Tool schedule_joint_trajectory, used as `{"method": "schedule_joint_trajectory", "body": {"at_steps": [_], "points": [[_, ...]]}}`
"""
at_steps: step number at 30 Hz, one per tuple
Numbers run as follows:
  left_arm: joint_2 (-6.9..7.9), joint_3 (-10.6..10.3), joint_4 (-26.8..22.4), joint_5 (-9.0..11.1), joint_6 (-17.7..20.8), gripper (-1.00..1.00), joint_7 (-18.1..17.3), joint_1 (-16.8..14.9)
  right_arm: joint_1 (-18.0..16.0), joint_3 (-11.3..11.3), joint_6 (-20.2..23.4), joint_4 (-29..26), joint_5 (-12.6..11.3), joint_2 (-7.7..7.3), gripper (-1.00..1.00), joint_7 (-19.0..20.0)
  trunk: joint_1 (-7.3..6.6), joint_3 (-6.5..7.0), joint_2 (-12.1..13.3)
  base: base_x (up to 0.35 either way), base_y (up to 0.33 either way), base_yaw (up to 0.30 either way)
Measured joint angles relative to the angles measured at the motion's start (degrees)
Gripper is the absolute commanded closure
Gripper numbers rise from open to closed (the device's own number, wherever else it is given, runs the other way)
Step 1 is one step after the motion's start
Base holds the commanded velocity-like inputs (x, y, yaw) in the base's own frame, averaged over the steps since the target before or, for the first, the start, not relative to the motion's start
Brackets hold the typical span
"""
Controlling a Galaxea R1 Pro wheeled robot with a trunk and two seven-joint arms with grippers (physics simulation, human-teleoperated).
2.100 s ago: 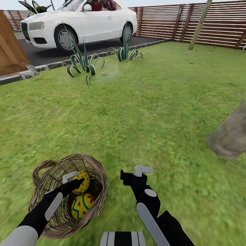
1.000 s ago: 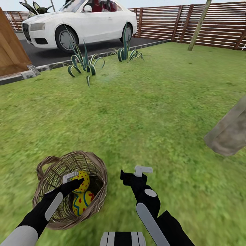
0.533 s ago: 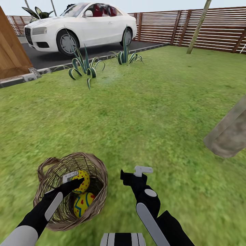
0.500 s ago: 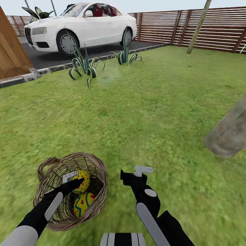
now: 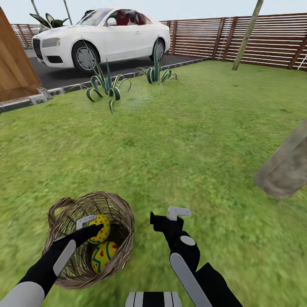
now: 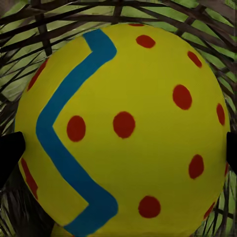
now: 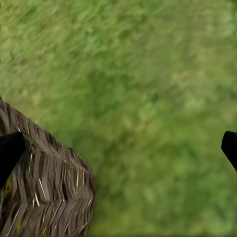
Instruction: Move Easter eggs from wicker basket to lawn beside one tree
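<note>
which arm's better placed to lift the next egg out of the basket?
Left. The left gripper is inside the round woven-twig wicker basket, its fingertips flanking a yellow egg with red dots. The right gripper hangs over bare grass beside the basket.

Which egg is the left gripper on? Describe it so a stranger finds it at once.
Find the wicker basket on the lawn. Two eggs show inside; it is the upper egg, at the left gripper, with red dots, above the lower egg.

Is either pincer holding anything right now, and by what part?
The left pincer is open around a yellow egg with red dots and a blue zigzag across its middle, inside the woven twig basket. The right pincer holds nothing.
</note>
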Motion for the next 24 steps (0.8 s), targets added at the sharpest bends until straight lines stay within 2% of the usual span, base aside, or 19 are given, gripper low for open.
{"method": "schedule_joint_trajectory", "body": {"at_steps": [9,12,14,18,21,24], "points": [[0.31,0.1,0.0,0.1,2.2,1.0,0.0,0.0,0.0,0.0,0.0,0.0,0.0,0.08,-1.0,0.0,-0.05,0.45,0.0,0.0,0.0,0.0],[0.32,0.8,0.0,0.0,2.8,1.0,0.0,0.0,-0.1,0.0,0.0,0.0,0.0,0.09,-1.0,0.0,-0.05,0.45,0.0,0.0,0.0,0.0],[0.3,1.0,0.0,0.0,2.9,1.0,0.0,0.0,0.0,0.0,0.0,0.0,0.0,0.09,-1.0,0.0,-0.1,0.89,0.1,0.0,0.0,0.0],[0.31,1.1,0.0,0.0,3.0,1.0,0.0,0.0,-0.1,0.0,0.0,0.0,0.0,0.09,-1.0,0.0,-0.1,0.89,0.1,0.0,0.0,0.0],[0.32,1.2,0.0,0.0,3.1,1.0,0.0,0.0,-0.1,0.0,0.0,0.0,0.0,0.08,-1.0,0.0,-0.18,1.55,0.1,0.0,0.0,0.0],[0.32,1.2,0.0,0.0,3.9,1.0,0.0,0.0,-0.1,0.0,0.0,0.0,0.0,0.07,-1.0,0.0,-0.18,1.56,0.1,0.0,0.0,0.0]]}}
